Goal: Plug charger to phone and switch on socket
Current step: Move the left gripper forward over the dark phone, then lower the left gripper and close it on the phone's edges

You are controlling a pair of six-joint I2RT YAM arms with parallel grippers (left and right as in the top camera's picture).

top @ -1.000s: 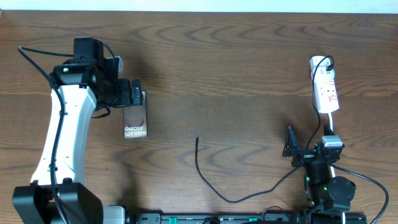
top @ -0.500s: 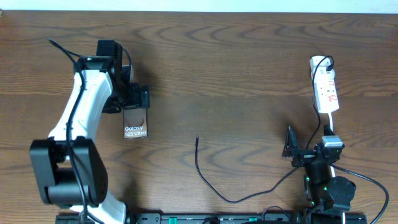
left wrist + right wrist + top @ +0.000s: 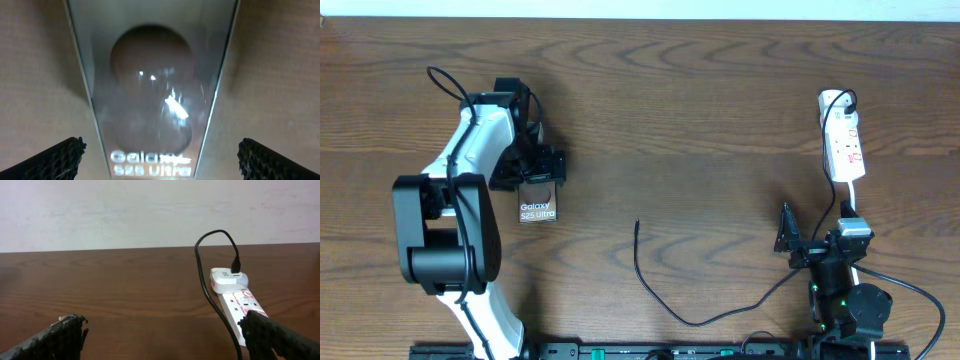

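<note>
Overhead: left gripper (image 3: 538, 166) has swung round onto the phone (image 3: 538, 209), jaws spread either side of its top end, nothing pinched yet. Charger (image 3: 637, 240) cable's free end lies loose mid-table. Right gripper (image 3: 784, 232) sits wide open near the socket (image 3: 842, 145). Phone grab looks next.

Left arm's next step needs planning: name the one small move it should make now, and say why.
Probably lower the left gripper and close it on the long edges of the phone. Its jaws stand open either side of the phone, which lies flat, while the charger is plugged in off to one side.
</note>
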